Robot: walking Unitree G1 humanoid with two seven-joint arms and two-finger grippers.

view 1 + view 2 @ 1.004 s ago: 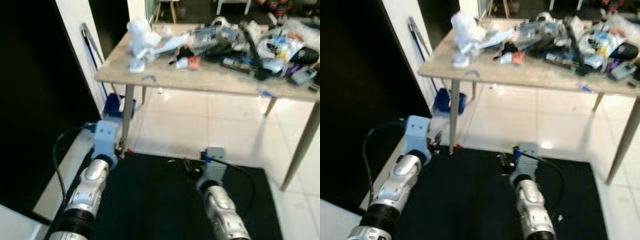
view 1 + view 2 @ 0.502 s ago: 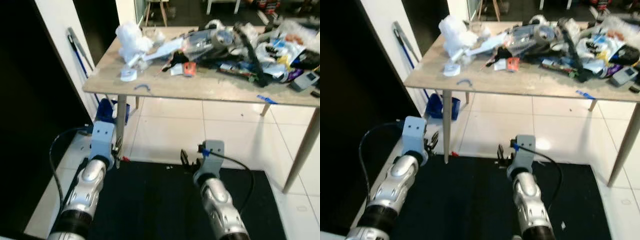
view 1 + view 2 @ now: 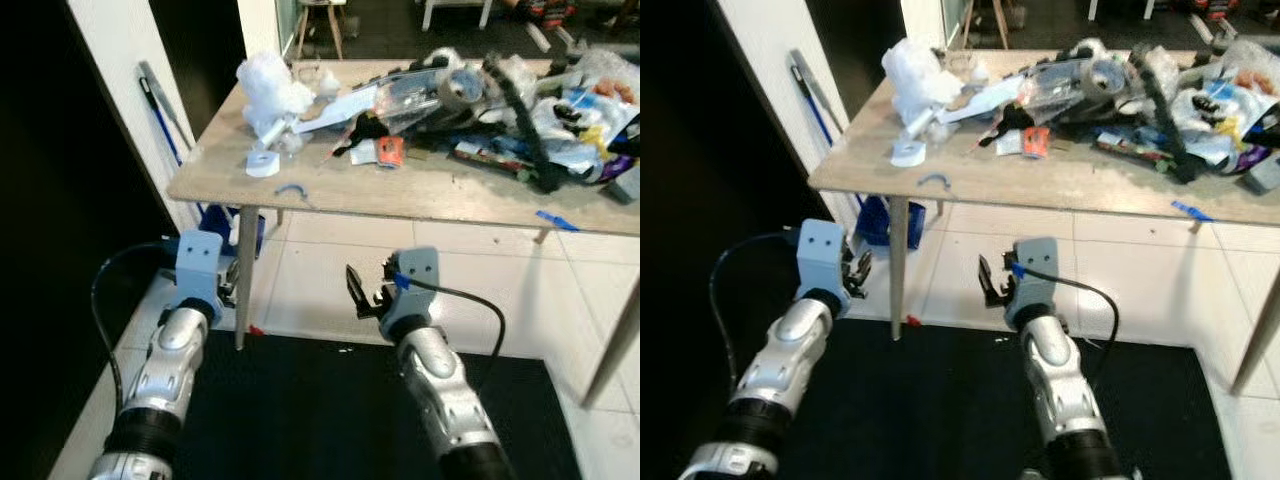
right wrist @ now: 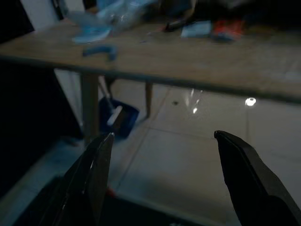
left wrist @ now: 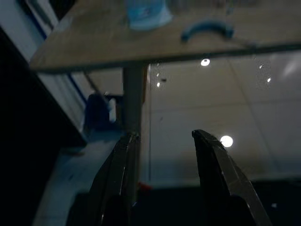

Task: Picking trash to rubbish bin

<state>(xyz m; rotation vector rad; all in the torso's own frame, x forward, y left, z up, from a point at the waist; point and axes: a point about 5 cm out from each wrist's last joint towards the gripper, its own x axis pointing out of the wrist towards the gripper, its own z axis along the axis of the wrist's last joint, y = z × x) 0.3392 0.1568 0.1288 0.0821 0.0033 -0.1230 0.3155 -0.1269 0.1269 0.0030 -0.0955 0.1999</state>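
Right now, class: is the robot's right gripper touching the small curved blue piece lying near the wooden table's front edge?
Apart. In the right eye view the right gripper hangs open below the table's edge, and the small curved blue piece lies on the wooden table above.

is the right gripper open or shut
Open: the right gripper has a wide gap between its fingers, with floor showing between them.

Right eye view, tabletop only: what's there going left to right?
White crumpled plastic bag → small blue curved scrap near the front edge → orange-red packet → tape roll → blue tape strip at the front edge. The pile at the far right overlaps too much to order.
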